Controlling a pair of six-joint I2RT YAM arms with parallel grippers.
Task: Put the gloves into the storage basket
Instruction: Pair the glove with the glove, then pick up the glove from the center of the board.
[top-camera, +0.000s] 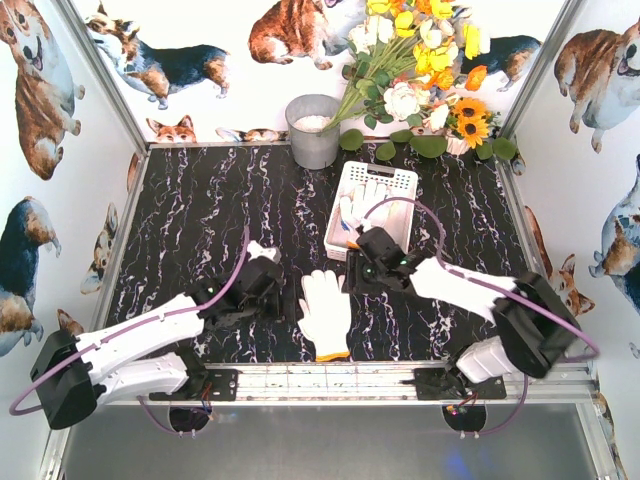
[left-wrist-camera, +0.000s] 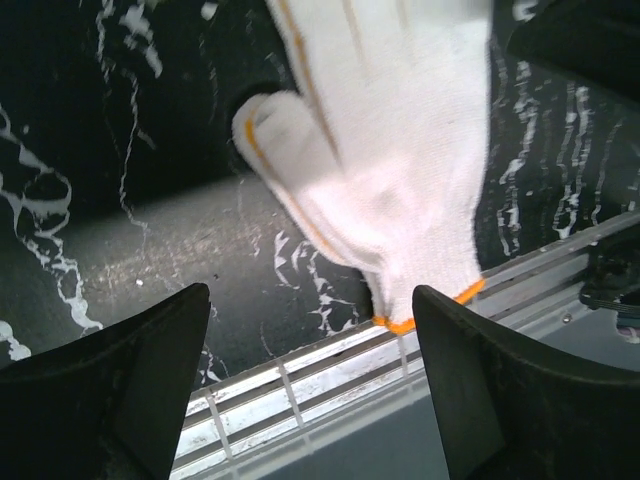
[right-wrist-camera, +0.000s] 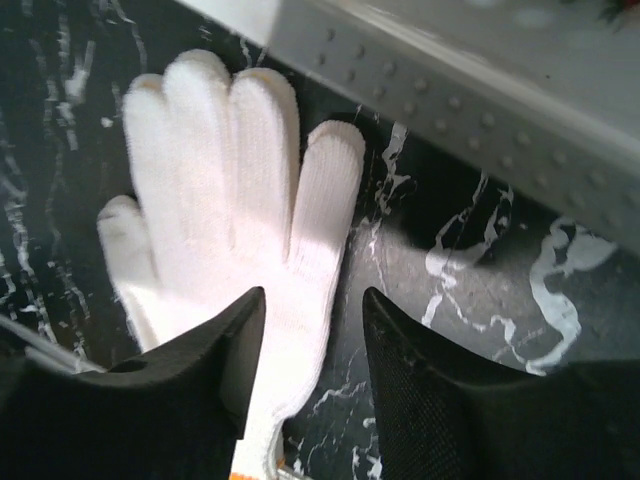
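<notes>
Left gripper (left-wrist-camera: 310, 315) jaws gape wide, empty, near a white knit glove with orange cuff (top-camera: 325, 312) lying flat on the black marbled surface (top-camera: 200, 220). Right gripper (right-wrist-camera: 312, 305) jaws, partly apart, hover over it, empty. White perforated plastic basket (top-camera: 395, 175) beyond holds gloves (top-camera: 362, 200).

The black, white-veined marble-look tabletop (top-camera: 200, 220) carries 1 flat white knit glove with orange cuff (top-camera: 325, 312), 1 white perforated plastic basket (top-camera: 385, 172) and 1 grey metal bucket (top-camera: 313, 140).
</notes>
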